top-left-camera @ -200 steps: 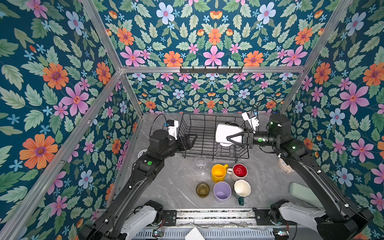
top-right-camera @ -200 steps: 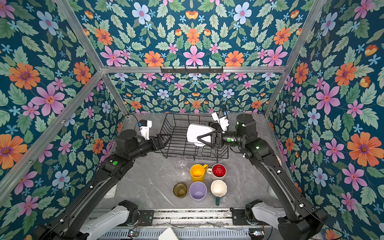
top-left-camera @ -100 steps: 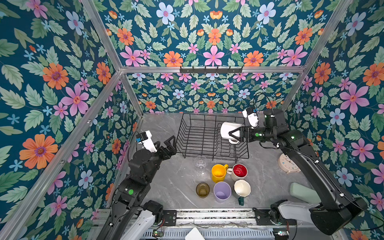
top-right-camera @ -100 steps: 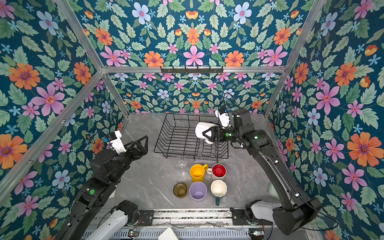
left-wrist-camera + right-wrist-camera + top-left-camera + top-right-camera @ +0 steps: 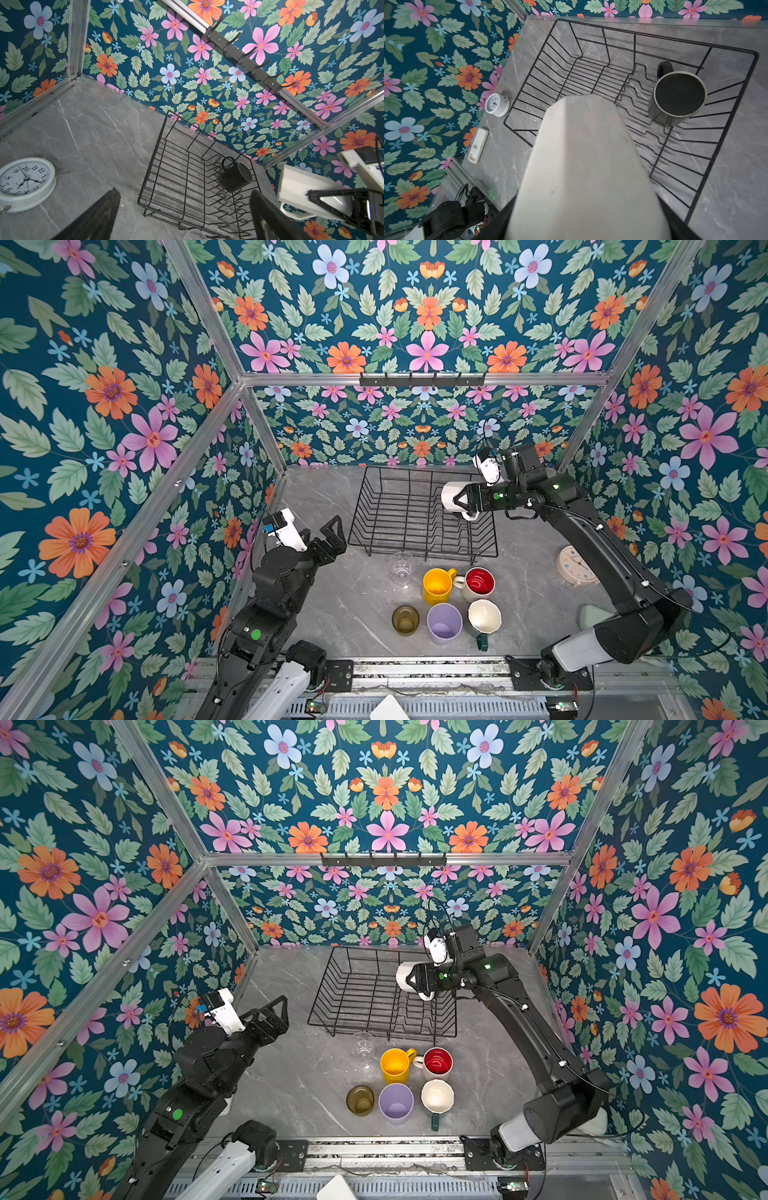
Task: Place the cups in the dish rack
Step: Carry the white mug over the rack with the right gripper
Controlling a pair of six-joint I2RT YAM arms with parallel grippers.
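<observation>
The black wire dish rack (image 5: 419,514) (image 5: 382,994) stands at the back of the table. Inside it a black mug (image 5: 679,95) (image 5: 236,176) stands by the dividers. My right gripper (image 5: 457,502) (image 5: 411,979) is shut on a white mug (image 5: 449,494) (image 5: 583,166), held on its side above the rack's right part. My left gripper (image 5: 328,537) (image 5: 185,218) hangs open and empty, left of the rack. In front of the rack stand a clear glass (image 5: 401,568), yellow mug (image 5: 436,585), red-inside mug (image 5: 480,583), olive glass (image 5: 405,619), lilac tumbler (image 5: 444,622) and cream-inside mug (image 5: 483,616).
A cream clock (image 5: 575,566) stands on the right of the table, with a pale green object (image 5: 590,616) nearer the front. A white clock (image 5: 25,182) and a white bar-shaped object (image 5: 478,145) lie left of the rack. A black hook rail (image 5: 422,380) runs along the back wall.
My left arm has drawn back from the rack toward the near left, and its jaws have opened wide. The right gripper has lowered the white mug over the rack.
</observation>
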